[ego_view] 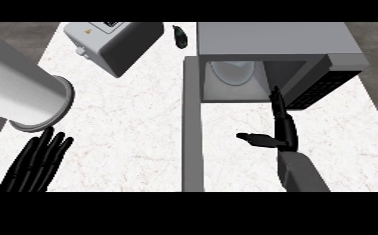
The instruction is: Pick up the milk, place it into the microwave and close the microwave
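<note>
The grey microwave (pixel 273 39) stands at the back right with its cavity open. Its door (pixel 193 129) is swung out toward me and shows edge-on as a long grey bar. A white rounded shape (pixel 233 72) sits deep in the cavity; whether it is the milk or the turntable plate I cannot tell. My right hand (pixel 285 131) hovers just in front of the opening, right of the door. Its fingers are straight and point at the cavity, the thumb sticks out left, and it holds nothing. My left hand (pixel 37 161) rests open at the lower left, fingers up.
A white toaster (pixel 111 41) lies at the back left. A small dark object (pixel 179 35) lies between the toaster and the microwave. A big white cylinder (pixel 29 99) juts in from the left edge above my left hand. The counter (pixel 125 124) is white marble.
</note>
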